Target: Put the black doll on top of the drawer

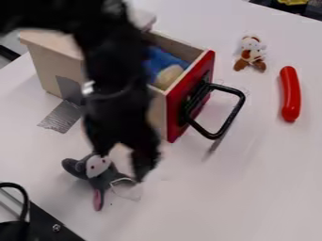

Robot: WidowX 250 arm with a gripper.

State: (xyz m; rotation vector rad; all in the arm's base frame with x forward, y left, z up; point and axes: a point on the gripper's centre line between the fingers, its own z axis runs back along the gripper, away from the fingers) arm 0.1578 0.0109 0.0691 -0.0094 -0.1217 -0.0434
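A black gripper (119, 165), its fingers spread wide, hangs low over the gray-black doll (94, 167) on the tabletop (207, 202). The doll lies under the opening, its head beside one fingertip (102, 149); whether they touch, one cannot tell. The doll rests near the tabletop's lower-left edge, in front of the open, red-fronted drawer (174, 113), which holds a blue item (165, 61).

One drawer (177, 106) with one handle (233, 114), two plush toys (103, 177), one red sausage (290, 94).
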